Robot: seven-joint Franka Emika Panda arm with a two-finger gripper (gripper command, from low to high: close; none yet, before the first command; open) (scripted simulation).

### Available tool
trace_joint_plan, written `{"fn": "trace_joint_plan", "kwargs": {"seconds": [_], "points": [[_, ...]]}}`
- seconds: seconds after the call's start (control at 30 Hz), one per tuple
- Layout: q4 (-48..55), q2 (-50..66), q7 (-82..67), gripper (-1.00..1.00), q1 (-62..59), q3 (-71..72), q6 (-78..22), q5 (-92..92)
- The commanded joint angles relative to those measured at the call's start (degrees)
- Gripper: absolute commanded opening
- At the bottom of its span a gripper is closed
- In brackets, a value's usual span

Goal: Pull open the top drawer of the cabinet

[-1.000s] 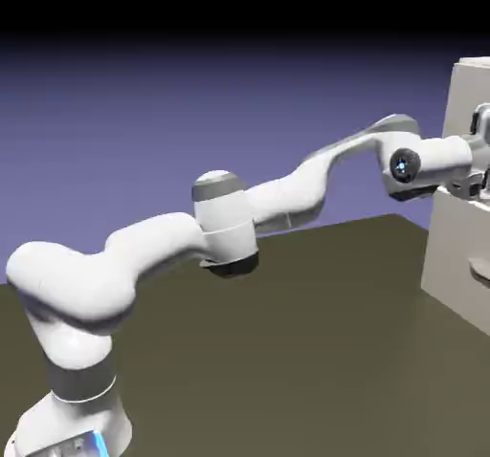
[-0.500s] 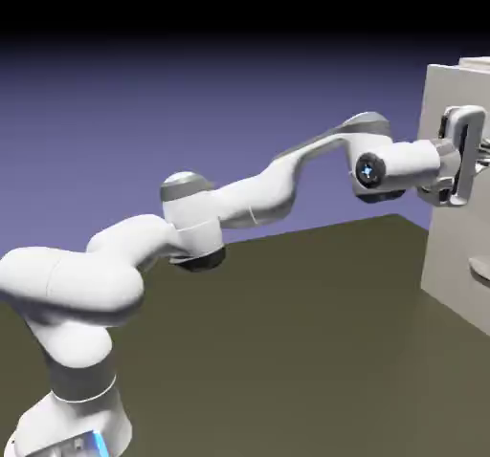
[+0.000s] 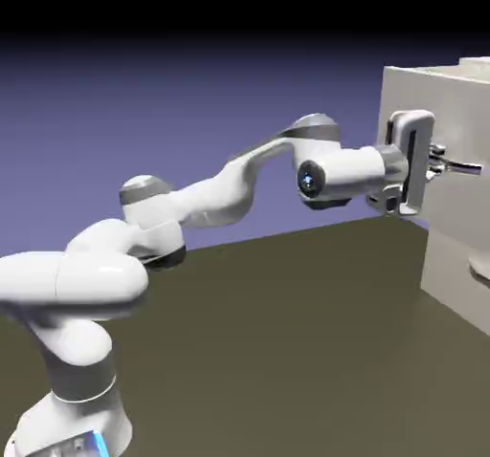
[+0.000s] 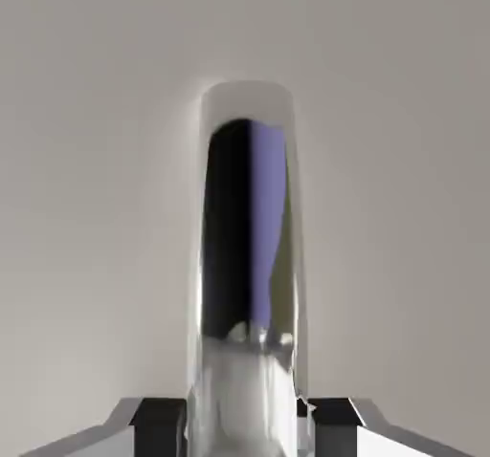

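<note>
Jaws [image 3: 438,165], closed on the handle [image 3: 466,168] of the top drawer [image 3: 435,144]. Drawer: at right, standing out from the cabinet [image 3: 450,278] toward the arm at left. Risk: the polished bar slipping free, should the pull veer sideways.

1. Arm [image 3: 215,198]: extended toward the exterior view's right, elbow bent, wrist raised above the base.
2. Hand [image 3: 410,163]: upright in the exterior view, at the arm's far end.
3. Gripper [image 4: 245,431]: fingers closed in a grip.
</note>
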Motion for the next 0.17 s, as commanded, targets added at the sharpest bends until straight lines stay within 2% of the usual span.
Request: {"fn": "trace_joint_plan", "kwargs": {"seconds": [0.0, 0.03, 0.07, 0.13], "points": [[-2.08, -0.23, -0.04, -1.00, 1.30, -0.04, -0.83, -0.45], [-2.36, -0.26, -0.06, -1.00, 1.48, -0.05, -0.94, -0.48], [-2.36, -0.26, -0.06, 1.00, 1.48, -0.05, -0.94, -0.48], [-4.43, -0.32, -0.33, 1.00, 2.87, -0.13, -1.66, -0.84]]}}
